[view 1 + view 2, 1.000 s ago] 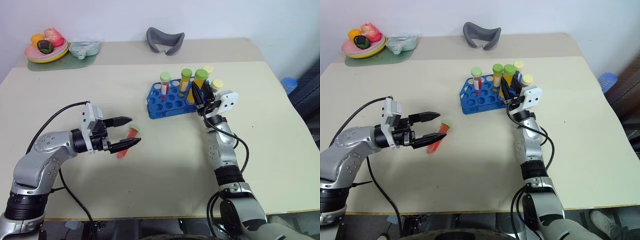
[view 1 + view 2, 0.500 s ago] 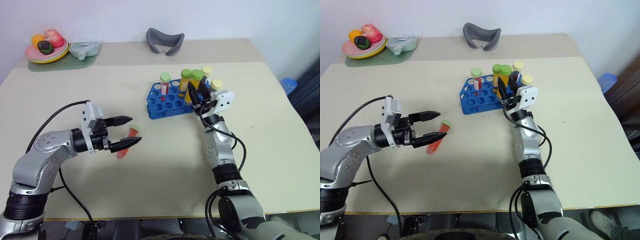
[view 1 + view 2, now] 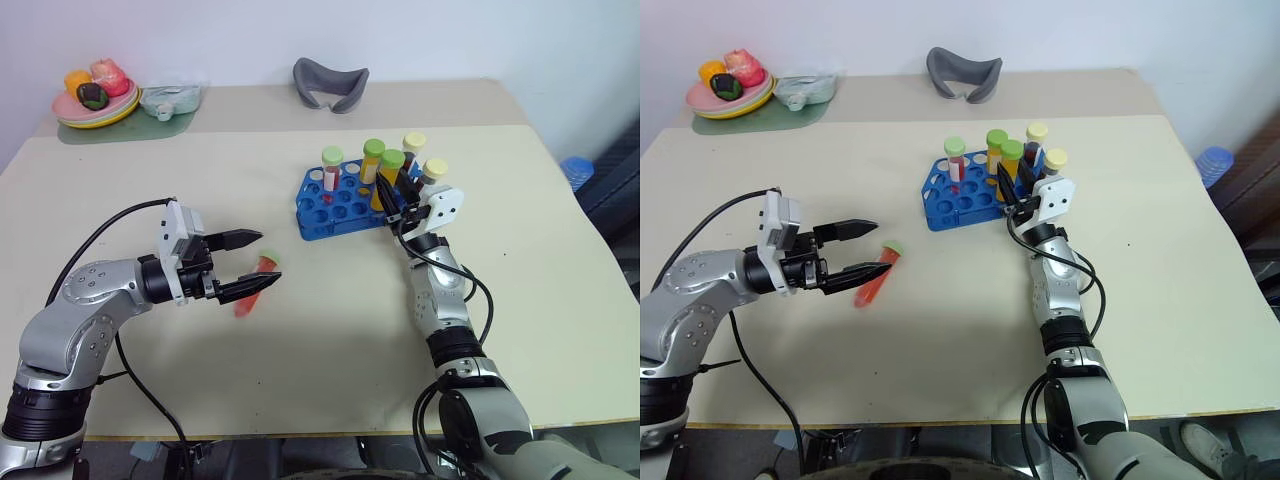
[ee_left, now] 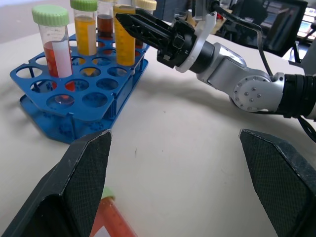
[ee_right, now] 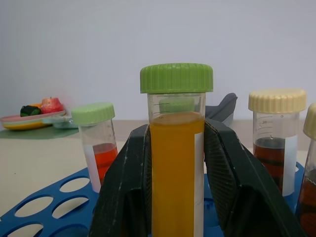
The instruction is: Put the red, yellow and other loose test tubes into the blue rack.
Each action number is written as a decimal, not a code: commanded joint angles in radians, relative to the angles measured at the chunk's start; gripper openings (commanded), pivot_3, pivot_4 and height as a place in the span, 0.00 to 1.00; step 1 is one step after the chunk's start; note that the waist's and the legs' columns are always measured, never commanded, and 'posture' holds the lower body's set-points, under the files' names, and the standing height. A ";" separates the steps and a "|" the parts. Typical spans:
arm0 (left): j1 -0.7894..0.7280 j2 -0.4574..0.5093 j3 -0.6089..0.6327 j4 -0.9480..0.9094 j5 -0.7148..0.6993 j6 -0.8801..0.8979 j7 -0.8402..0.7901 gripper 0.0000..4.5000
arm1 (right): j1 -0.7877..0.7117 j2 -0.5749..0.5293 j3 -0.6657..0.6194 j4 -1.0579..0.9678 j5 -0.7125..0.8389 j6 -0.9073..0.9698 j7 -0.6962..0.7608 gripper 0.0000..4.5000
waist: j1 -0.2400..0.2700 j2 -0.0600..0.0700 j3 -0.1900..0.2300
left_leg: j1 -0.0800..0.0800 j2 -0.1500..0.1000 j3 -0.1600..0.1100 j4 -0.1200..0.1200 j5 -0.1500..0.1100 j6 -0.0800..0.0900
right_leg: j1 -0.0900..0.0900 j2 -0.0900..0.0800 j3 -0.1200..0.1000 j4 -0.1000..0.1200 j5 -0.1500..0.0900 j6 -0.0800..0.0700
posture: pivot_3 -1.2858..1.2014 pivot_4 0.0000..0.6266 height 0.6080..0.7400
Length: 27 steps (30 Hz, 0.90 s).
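Note:
The blue rack [image 3: 335,212] stands right of centre with several capped tubes upright in it, one of them red-filled [image 3: 329,170]. My right gripper [image 3: 398,190] is shut on a yellow tube with a green cap [image 5: 176,163], held upright at the rack's right end. Its lower part shows beside the fingers. A red tube with a green cap [image 3: 873,283] lies loose on the table. My left gripper [image 3: 883,247] hovers open over that tube's capped end, its fingers [image 4: 74,187] wide apart and holding nothing.
A plate of toy fruit [image 3: 92,100] on a green mat and a pale dish [image 3: 165,100] sit at the back left. A grey curved object [image 3: 330,82] lies at the back centre. A blue item [image 3: 578,168] stands beyond the table's right edge.
The yellow tube in my right gripper has sunk slightly and edged left at the rack. My left gripper and the red tube have stayed put.

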 commanded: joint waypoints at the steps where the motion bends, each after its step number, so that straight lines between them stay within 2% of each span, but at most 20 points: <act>1: -0.001 0.007 0.026 -0.024 -0.016 -0.009 0.000 0.94 | -0.006 0.007 -0.021 -0.028 0.020 -0.029 0.001 0.45 | 0.000 0.000 0.000 | 0.000 0.000 0.000 0.000 0.000 0.000 | 0.000 0.000 0.000 0.000 0.000 0.000 | 0.52 0.24 1.00; 2: -0.001 0.007 0.025 -0.024 -0.016 -0.009 0.000 0.94 | -0.005 0.009 -0.022 -0.029 0.018 -0.032 -0.002 0.52 | 0.000 0.000 0.000 | 0.000 0.000 0.000 0.000 0.000 0.000 | 0.000 0.000 0.000 0.000 0.000 0.000 | 0.52 0.24 1.00; 6: 0.002 0.005 0.024 -0.028 -0.016 -0.009 0.002 0.94 | 0.002 0.009 -0.021 -0.040 -0.009 -0.043 -0.024 0.96 | 0.000 0.000 0.000 | 0.000 0.000 0.000 0.000 0.000 0.000 | 0.000 0.000 0.000 0.000 0.000 0.000 | 0.52 0.24 1.00; 7: 0.003 0.005 0.023 -0.029 -0.015 -0.008 0.003 0.94 | 0.006 0.006 -0.019 -0.048 -0.017 -0.041 -0.029 0.98 | 0.000 0.000 0.000 | 0.000 0.000 0.000 0.000 0.000 0.000 | 0.000 0.000 0.000 0.000 0.000 0.000 | 0.52 0.24 1.00; 9: 0.005 0.004 0.021 -0.032 -0.014 -0.007 0.007 0.94 | 0.022 -0.004 -0.013 -0.085 -0.022 -0.023 -0.032 0.98 | 0.001 0.000 0.000 | 0.000 0.000 0.000 0.000 0.000 0.000 | 0.000 0.000 0.000 0.000 0.000 0.000 | 0.52 0.24 1.00; 12: 0.005 0.003 0.016 -0.042 -0.011 -0.001 0.023 0.94 | 0.092 -0.044 0.013 -0.243 -0.023 0.076 -0.015 0.98 | 0.003 0.000 0.000 | 0.000 0.000 0.000 0.000 0.000 0.000 | 0.000 0.000 0.000 0.000 0.000 0.000 | 0.52 0.24 1.00; 16: 0.004 0.012 0.018 -0.048 -0.008 0.005 0.036 0.94 | 0.264 -0.166 0.042 -0.595 0.020 0.337 0.023 0.98 | 0.007 0.000 0.000 | 0.000 0.000 0.000 0.000 0.000 0.000 | 0.000 0.000 0.000 -0.001 0.000 0.000 | 0.52 0.24 1.00; 19: 0.008 0.023 0.023 -0.043 -0.007 0.005 0.034 0.94 | 0.413 -0.291 0.017 -0.861 0.108 0.581 0.039 0.98 | 0.007 0.000 0.000 | -0.001 0.000 0.000 -0.001 0.000 0.000 | 0.000 0.000 0.000 -0.001 0.000 0.000 | 0.52 0.24 1.00; 22: 0.017 0.031 0.032 -0.038 -0.002 0.003 0.039 0.94 | 0.598 -0.470 -0.048 -1.088 0.241 0.794 0.120 0.98 | 0.007 0.000 0.000 | 0.000 0.000 0.000 -0.001 0.000 0.001 | 0.001 0.000 0.001 -0.001 0.000 0.000 | 0.52 0.24 1.00; 25: 0.035 0.033 0.041 -0.023 0.035 -0.038 0.047 0.94 | 0.764 -0.653 -0.143 -1.210 0.348 0.909 0.267 0.98 | 0.004 0.000 0.000 | 0.001 0.000 0.000 0.000 -0.001 0.002 | 0.003 0.000 0.001 -0.003 -0.001 0.000 | 0.52 0.24 1.00; 27: 0.047 0.025 0.057 -0.006 0.022 -0.053 0.026 0.94 | 0.837 -0.734 -0.222 -1.240 0.416 0.948 0.354 0.98 | 0.004 -0.001 0.000 | 0.002 0.000 0.001 0.000 -0.001 0.002 | 0.004 0.000 0.001 -0.003 -0.001 0.000 | 0.52 0.24 1.00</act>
